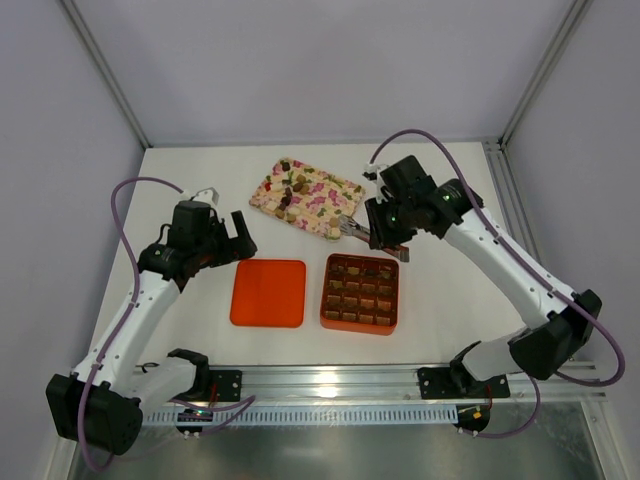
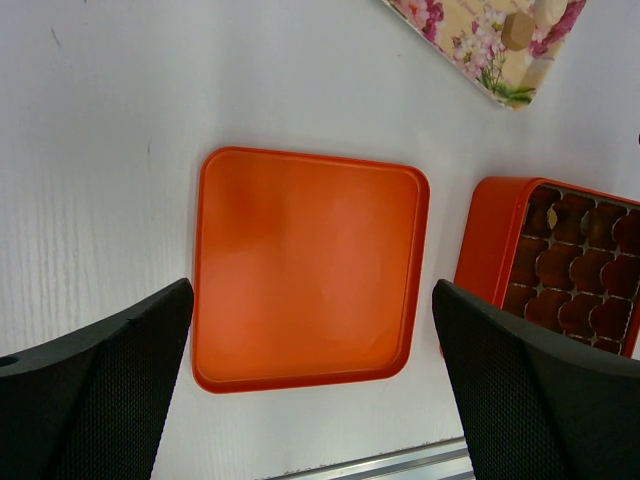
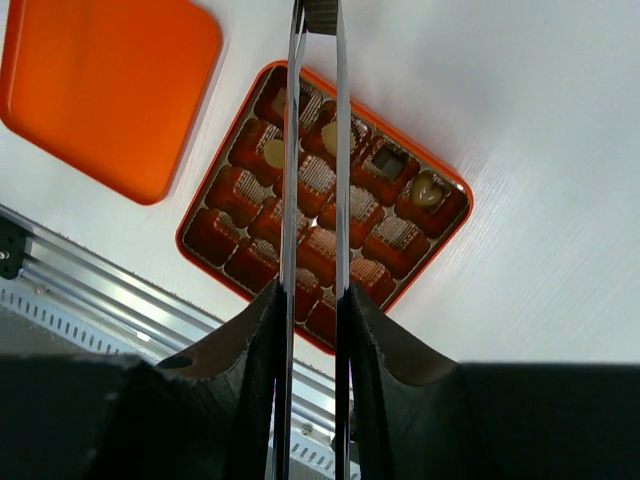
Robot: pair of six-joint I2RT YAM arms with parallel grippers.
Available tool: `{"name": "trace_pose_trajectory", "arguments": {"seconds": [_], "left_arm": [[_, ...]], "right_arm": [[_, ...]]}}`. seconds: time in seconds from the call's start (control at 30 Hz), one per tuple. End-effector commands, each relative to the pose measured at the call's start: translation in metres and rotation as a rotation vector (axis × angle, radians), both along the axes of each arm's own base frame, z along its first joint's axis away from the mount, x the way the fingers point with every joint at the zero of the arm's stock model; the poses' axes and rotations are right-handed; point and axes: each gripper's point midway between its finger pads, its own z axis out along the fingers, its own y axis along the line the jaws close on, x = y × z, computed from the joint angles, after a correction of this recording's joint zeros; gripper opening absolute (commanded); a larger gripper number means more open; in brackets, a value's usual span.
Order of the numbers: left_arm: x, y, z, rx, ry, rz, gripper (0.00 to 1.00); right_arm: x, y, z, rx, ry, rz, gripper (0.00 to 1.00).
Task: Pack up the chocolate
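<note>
Right wrist view: right jaws clamp narrowly on tongs (image 3: 341, 150) near the box (image 1: 360, 327); left wrist view: left jaws wide open, empty; mis-aimed tips could knock seated chocolate (image 3: 428, 190) askew.

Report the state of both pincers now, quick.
Left pincer: open, holding nothing.
Right pincer: closed on metal tongs.
</note>
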Motion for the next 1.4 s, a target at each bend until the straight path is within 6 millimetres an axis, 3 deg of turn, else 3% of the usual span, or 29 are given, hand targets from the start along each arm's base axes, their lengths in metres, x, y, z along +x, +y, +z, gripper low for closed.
{"name": "trace_pose_trajectory", "arguments": {"seconds": [0.0, 0.27, 0.5, 1.27, 1.37], "left_arm": [[0.006, 0.003, 0.014, 0.0, -0.056, 0.014, 1.0], [0.007, 0.005, 0.015, 0.006, -0.059, 0.023, 1.0], [0.007, 0.005, 0.014, 0.007, -0.058, 0.023, 1.0], [0.007, 0.004, 0.013, 0.005, -0.049, 0.02, 1.0], [0.007, 0.004, 0.012, 0.006, -0.048, 0.019, 1.0]], "right_arm": [[-0.023, -0.001, 0.0, 0.065, 0.009, -0.011, 0.33], [-0.066, -0.004, -0.01, 0.08, 0.028, 0.0, 0.33], [-0.09, -0.004, -0.038, 0.045, 0.081, 0.011, 0.33], [-0.098, -0.012, -0.051, 0.012, 0.087, -0.002, 0.34], [-0.098, -0.012, -0.052, 0.008, 0.088, 0.0, 0.39]]}}
